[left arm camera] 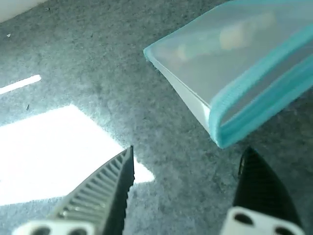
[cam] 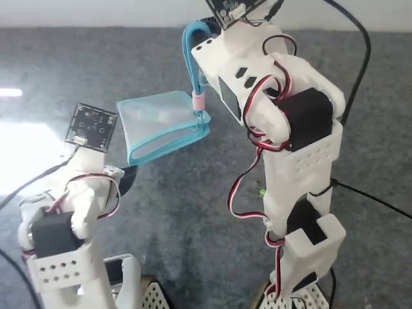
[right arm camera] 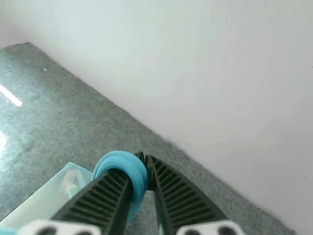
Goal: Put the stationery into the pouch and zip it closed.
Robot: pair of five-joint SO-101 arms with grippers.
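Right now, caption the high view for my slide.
Right jaws grip the blue strap of the pouch, left jaws open near its corner.

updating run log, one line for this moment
right gripper: shut on strap | pouch: hanging from strap | left gripper: open, near pouch

One teal-edged pouch (cam: 161, 125), one blue wrist strap (cam: 189, 61), two pincers: left pincer (left arm camera: 190, 148), right pincer (right arm camera: 145, 156).

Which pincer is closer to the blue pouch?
Right. The right pincer is shut on the blue strap of the pouch. The left pincer is open, a little apart from the pouch's end, not touching.
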